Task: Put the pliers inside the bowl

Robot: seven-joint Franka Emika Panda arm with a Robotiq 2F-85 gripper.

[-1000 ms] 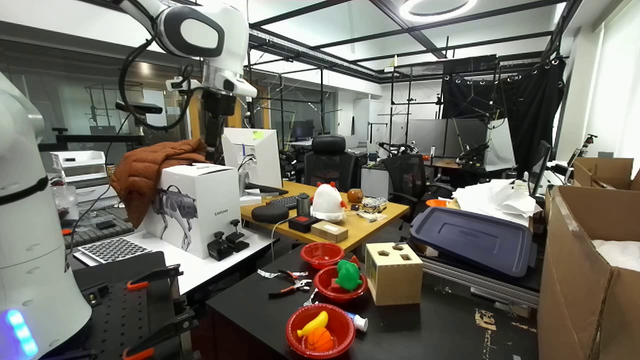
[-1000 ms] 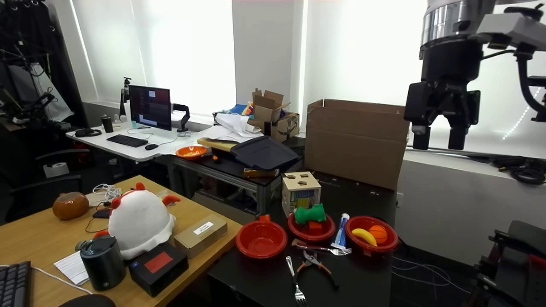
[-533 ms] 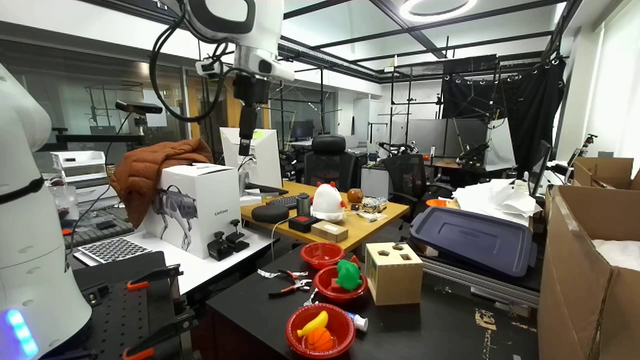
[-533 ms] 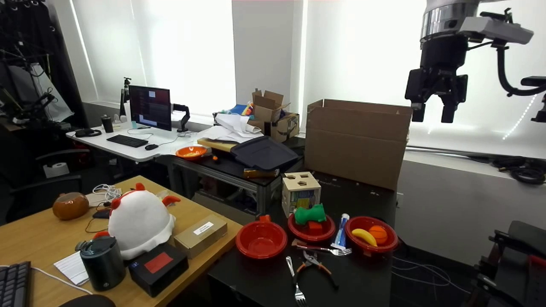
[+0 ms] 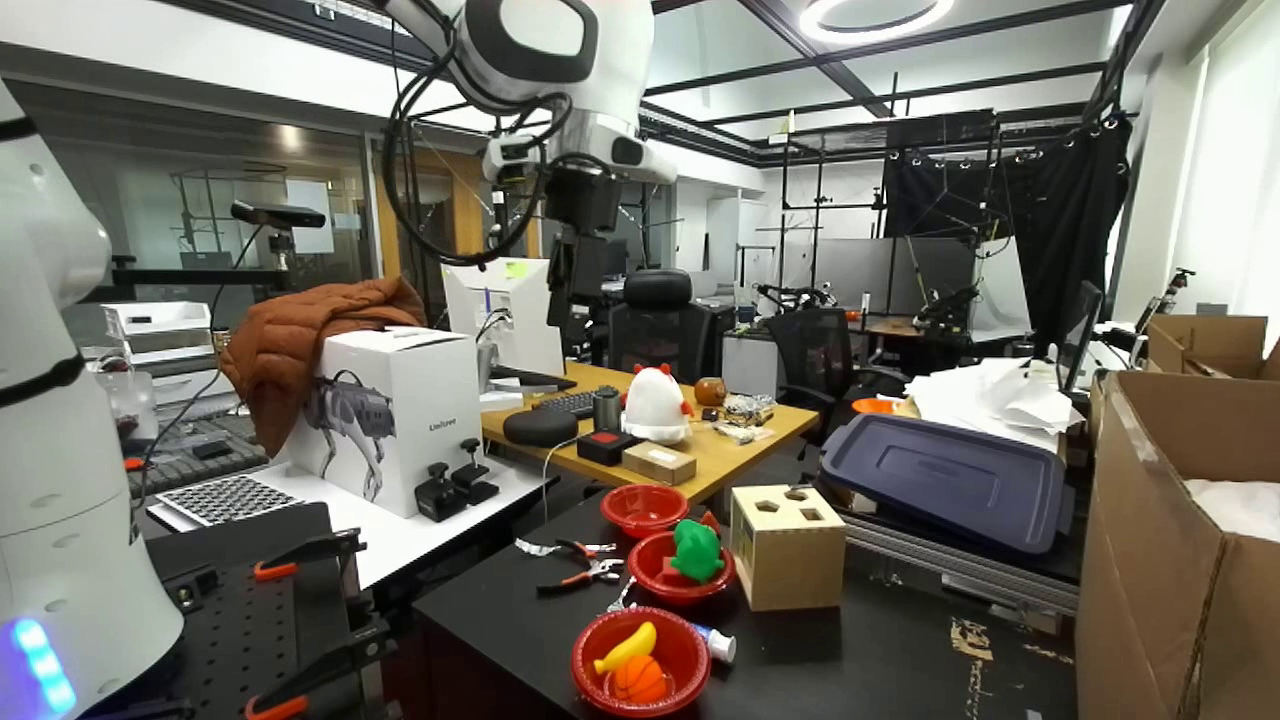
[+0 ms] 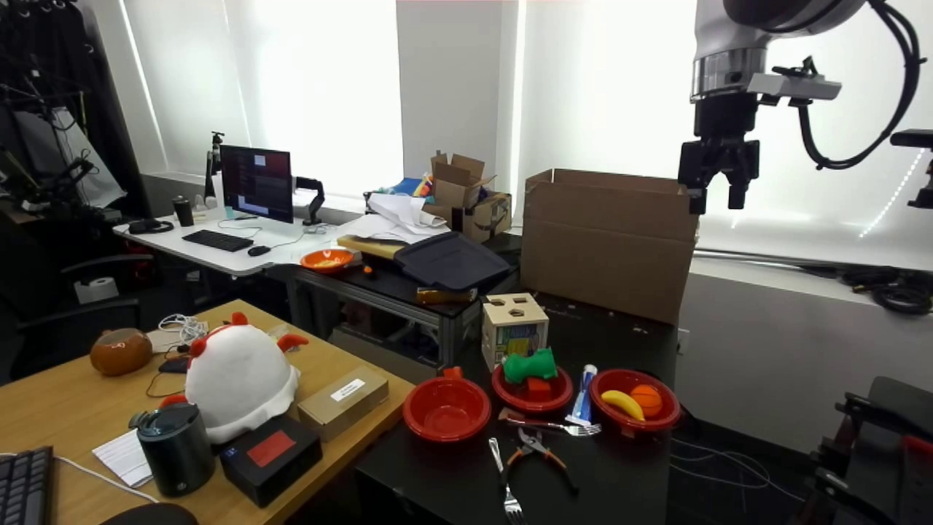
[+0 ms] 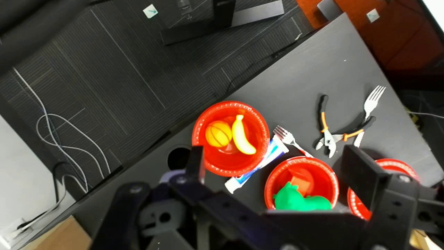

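The pliers (image 7: pixel 328 138), with black-and-orange handles spread apart, lie on the black table; they also show in both exterior views (image 5: pixel 600 570) (image 6: pixel 537 445). Three red bowls stand in a row: an empty one (image 6: pixel 446 419), a middle one (image 7: pixel 301 161) holding a green toy and a red block, and an end one (image 7: pixel 230 166) holding a banana and an orange ball. My gripper (image 6: pixel 717 208) is open and empty, high above the table. In the wrist view the fingers (image 7: pixel 274 158) are wide apart, and the right finger hides part of the empty bowl.
A fork (image 7: pixel 372 100) lies under one pliers handle. Another fork (image 7: pixel 286 136) and a toothpaste tube (image 7: pixel 270 156) lie between bowls. A wooden shape box (image 5: pixel 788 550) stands behind the middle bowl. A large cardboard box (image 6: pixel 609 248) stands at the table's far side.
My open gripper has swung out over the table, moving right in an exterior view and left in an exterior view facing it. The pliers and bowls have not moved.
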